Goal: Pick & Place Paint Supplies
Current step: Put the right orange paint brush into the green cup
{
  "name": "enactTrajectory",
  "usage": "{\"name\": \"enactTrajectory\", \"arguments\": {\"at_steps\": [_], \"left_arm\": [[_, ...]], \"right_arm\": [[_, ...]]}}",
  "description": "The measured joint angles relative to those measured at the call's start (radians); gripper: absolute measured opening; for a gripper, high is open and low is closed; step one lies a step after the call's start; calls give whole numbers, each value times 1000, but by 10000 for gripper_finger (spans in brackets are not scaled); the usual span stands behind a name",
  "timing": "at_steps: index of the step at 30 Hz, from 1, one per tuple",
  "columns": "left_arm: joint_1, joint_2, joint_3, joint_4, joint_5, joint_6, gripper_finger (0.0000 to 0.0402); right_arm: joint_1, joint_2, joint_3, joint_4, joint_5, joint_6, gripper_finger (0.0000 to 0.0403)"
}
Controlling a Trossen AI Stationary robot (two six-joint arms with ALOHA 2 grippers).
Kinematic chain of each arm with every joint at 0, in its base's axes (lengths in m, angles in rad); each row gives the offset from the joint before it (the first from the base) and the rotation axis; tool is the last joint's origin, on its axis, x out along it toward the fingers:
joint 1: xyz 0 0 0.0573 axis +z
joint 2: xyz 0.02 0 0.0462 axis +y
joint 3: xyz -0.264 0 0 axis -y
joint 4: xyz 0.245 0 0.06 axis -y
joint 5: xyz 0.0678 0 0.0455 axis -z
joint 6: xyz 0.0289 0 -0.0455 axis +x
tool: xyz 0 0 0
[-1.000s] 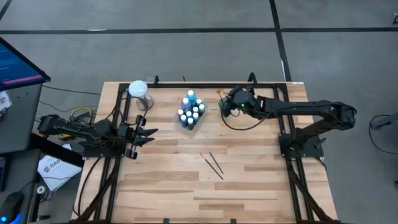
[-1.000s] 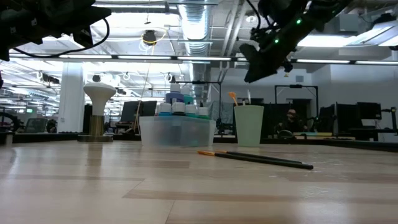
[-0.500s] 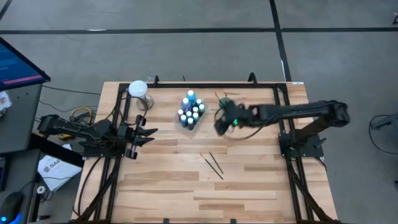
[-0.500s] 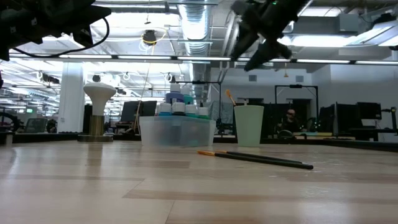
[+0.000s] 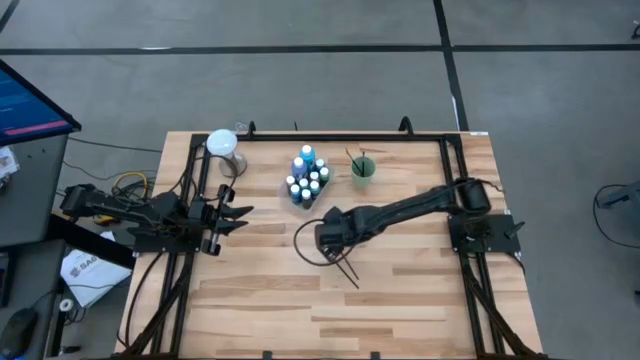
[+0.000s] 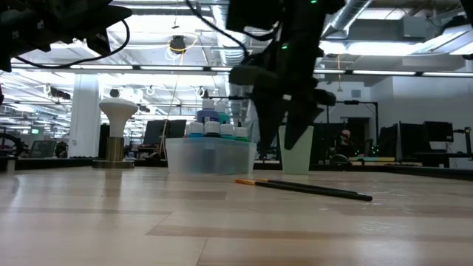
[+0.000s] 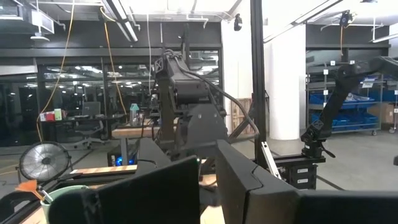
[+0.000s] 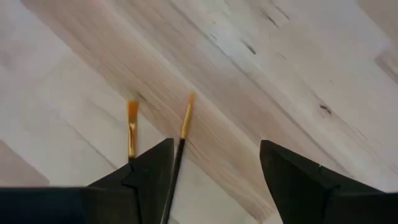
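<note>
While the left tool [image 5: 240,216] is held shut and empty at the left edge of the wooden surface [image 5: 400,300], well apart from everything, the right tool [image 5: 328,240] is positioned low over the middle of the surface, directly above the two brushes [image 5: 344,265] lying there. In the right wrist view its two dark fingers [image 8: 149,171] are seen spread wide with nothing between them, and the orange bristle ends of both brushes [image 8: 158,127] are seen just ahead of the fingers, lying flat on the wood side by side and slightly apart. In the low view the tool [image 6: 284,140] is seen hanging above the brushes [image 6: 310,189] without touching them. Behind it, the clear tray [image 5: 306,198] is found near the far edge, filled with small white-capped paint bottles [image 5: 308,184] and two taller blue bottles [image 5: 306,155] at its far end. Just to the right of the tray a green cup [image 5: 362,170] is placed, with a thin brush [image 5: 356,160] standing tilted in it. A white lamp-like stand [image 5: 222,146] is seen at the far left corner
</note>
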Motion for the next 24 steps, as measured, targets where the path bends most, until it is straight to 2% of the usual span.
{"name": "enactTrajectory", "arguments": {"at_steps": [6, 18, 21, 24], "left_arm": [[0, 0, 0, 2, 0, 0, 1], [0, 0, 0, 2, 0, 0, 1], [0, 0, 0, 2, 0, 0, 1], [0, 0, 0, 2, 0, 0, 1]], "right_arm": [[-7, 78, 81, -16, -11, -39, 230], [-32, 191, 92, 22, -117, -71, 217], [-40, 210, 94, 7, -156, -58, 186], [-42, 213, 94, -10, -170, -49, 123]]}}
